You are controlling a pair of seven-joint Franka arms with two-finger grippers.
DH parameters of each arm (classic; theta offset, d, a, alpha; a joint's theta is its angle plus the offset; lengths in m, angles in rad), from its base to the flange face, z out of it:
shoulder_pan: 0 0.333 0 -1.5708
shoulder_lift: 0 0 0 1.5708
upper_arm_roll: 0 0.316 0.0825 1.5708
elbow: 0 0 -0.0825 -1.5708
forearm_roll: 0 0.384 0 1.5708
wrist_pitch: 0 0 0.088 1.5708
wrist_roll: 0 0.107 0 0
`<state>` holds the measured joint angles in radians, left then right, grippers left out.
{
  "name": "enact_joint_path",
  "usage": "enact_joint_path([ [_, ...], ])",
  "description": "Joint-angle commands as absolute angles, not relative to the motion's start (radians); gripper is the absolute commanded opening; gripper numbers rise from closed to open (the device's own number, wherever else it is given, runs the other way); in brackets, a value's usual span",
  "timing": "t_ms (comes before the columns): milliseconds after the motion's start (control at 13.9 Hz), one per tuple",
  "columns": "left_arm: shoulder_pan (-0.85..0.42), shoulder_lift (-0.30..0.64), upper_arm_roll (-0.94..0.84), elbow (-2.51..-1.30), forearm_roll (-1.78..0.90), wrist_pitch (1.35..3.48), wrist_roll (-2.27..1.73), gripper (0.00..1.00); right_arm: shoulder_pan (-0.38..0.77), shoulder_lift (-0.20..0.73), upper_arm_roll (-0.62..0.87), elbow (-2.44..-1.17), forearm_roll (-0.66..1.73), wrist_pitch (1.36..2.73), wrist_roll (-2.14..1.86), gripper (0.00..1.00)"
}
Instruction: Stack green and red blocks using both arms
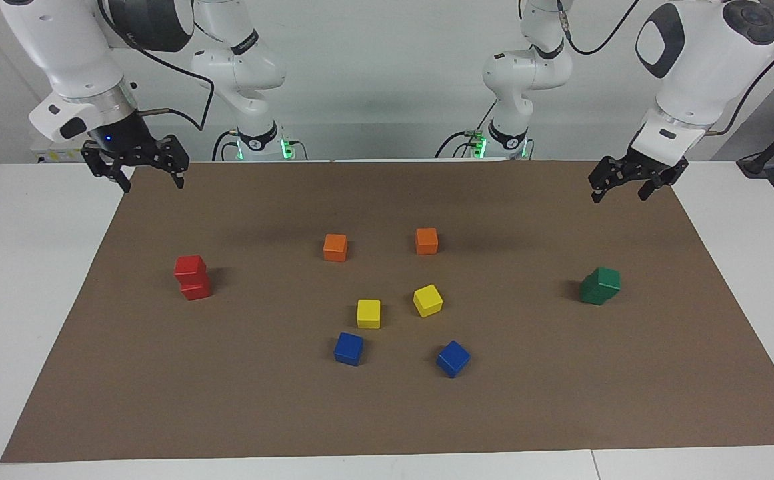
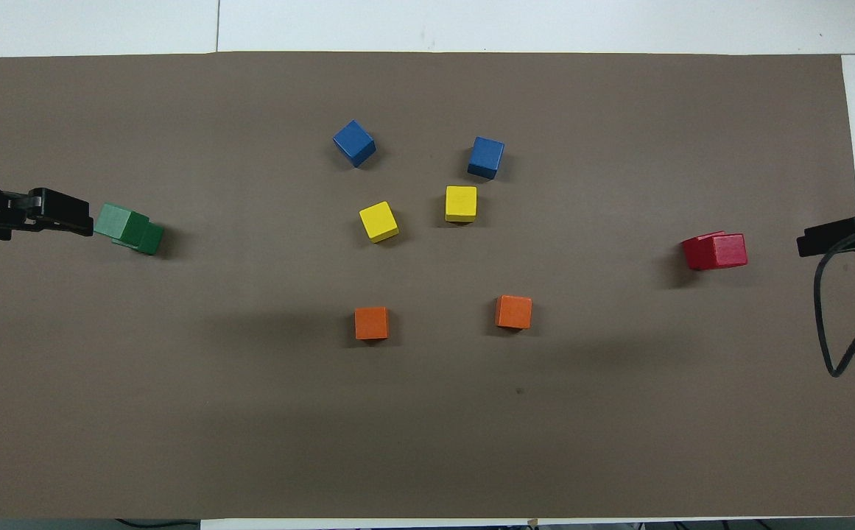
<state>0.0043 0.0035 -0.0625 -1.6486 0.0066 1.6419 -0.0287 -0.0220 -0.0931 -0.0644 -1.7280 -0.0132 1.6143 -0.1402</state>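
Two red blocks stand stacked, the upper red block (image 1: 191, 266) turned slightly on the lower one (image 1: 196, 290), toward the right arm's end of the brown mat; the red stack (image 2: 714, 250) also shows in the overhead view. Two green blocks stand stacked, the upper green block (image 1: 607, 279) offset on the lower one (image 1: 592, 294), toward the left arm's end; the green stack (image 2: 131, 227) also shows in the overhead view. My right gripper (image 1: 151, 177) (image 2: 832, 237) hangs open and empty above the mat's edge by the robots. My left gripper (image 1: 620, 195) (image 2: 59, 213) hangs open and empty above the mat's short end.
Two orange cubes (image 1: 335, 247) (image 1: 427, 241), two yellow cubes (image 1: 369, 313) (image 1: 428, 300) and two blue cubes (image 1: 349, 348) (image 1: 453, 359) lie singly in the middle of the mat (image 1: 387, 413). White table (image 1: 20, 280) surrounds the mat.
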Motion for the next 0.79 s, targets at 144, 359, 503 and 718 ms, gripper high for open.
enact_joint_path([
  [144,0.000,-0.005,-0.055,-1.654,0.003,1.634,-0.038,1.00,-0.035,-0.107,-0.074,-1.727,-0.008,1.572,-0.124,1.00],
  [359,0.000,-0.005,-0.055,-1.654,0.003,1.634,-0.038,1.00,-0.037,-0.109,-0.074,-1.727,-0.008,1.571,-0.123,1.00],
  [503,0.000,-0.005,-0.055,-1.654,0.003,1.634,-0.038,1.00,-0.037,-0.113,-0.074,-1.726,-0.008,1.569,-0.123,1.00],
  [718,0.000,-0.005,-0.055,-1.654,0.003,1.634,-0.038,1.00,-0.037,-0.115,-0.072,-1.727,-0.008,1.569,-0.123,1.00],
])
